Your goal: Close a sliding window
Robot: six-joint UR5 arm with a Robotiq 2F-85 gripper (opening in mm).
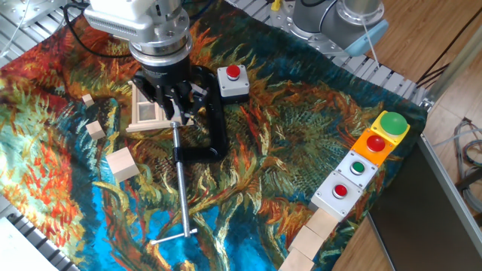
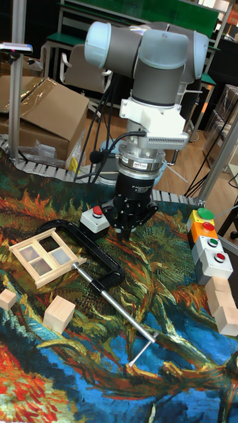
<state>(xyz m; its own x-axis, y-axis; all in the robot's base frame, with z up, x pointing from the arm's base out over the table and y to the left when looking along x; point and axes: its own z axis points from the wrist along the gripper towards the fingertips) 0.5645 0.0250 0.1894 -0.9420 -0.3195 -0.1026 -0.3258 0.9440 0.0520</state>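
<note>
The sliding window (image 1: 145, 110) is a small light-wood frame lying flat on the patterned cloth at the left. In the tall fixed view the sliding window (image 2: 43, 257) shows several panes, one of them paler. My gripper (image 1: 174, 111) points straight down over the window's right side and hides that half in the fixed view. Seen from the tall fixed view, the gripper (image 2: 125, 230) hangs right of the frame, above the clamp's black arc, apart from the wood. Its fingers taper together to a point with nothing held.
A black C-clamp (image 1: 203, 143) with a long metal screw (image 2: 118, 310) lies beside the window. A grey box with a red button (image 1: 233, 83) sits behind it. Wooden cubes (image 1: 123, 164) lie at the left, coloured button boxes (image 1: 369, 156) and wooden blocks (image 1: 315, 232) at the right.
</note>
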